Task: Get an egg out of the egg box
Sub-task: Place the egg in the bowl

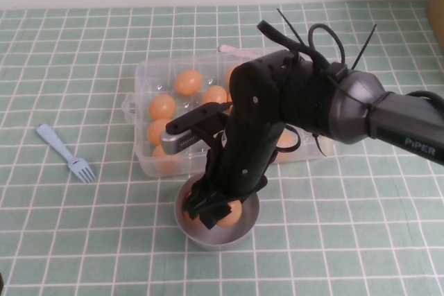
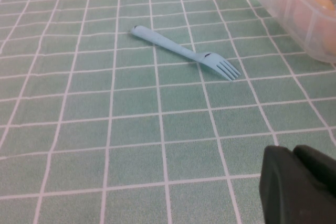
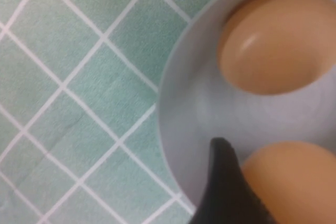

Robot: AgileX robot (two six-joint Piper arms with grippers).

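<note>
Right gripper [image 1: 216,214] is down inside the grey bowl [image 1: 244,230], fingers pinched on the egg [image 1: 229,213], which sits low in the bowl at the near side of the table, just in front of the egg box. From there, biggest first: green checked tablecloth [image 1: 83,240] covers the whole table w/ white grid lines. Right arm [image 1: 305,105] reaches in from the right edge, black & grey, bent down over the box's middle & hiding part of it. Egg box [image 1: 142,112] is clear plastic, rectangular, lying flat behind the bowl & touching or nearly touching its far rim; several orange-tan eggs show in its cups on the left half, e.g. one at the far row [image 1: 187,82]. Bowl is round, grey, between the box & the near table edge. In the right wrist view the bowl's pale inside wall [image 3: 189,103] holds 2 eggs: a second egg [image 3: 275,40] lying free, & the held egg [image 3: 299,182] pressed against one dark finger [image 3: 223,187]; other finger not visible there. Blue fork [image 1: 66,152] lies flat on the cloth well left of the box, tines toward the near side. Left gripper [image 2: 299,184] shows only in the left wrist view as a dark tip low over the cloth, near the fork [image 2: 184,52] & box corner [image 2: 294,11]; it's closed.
</note>
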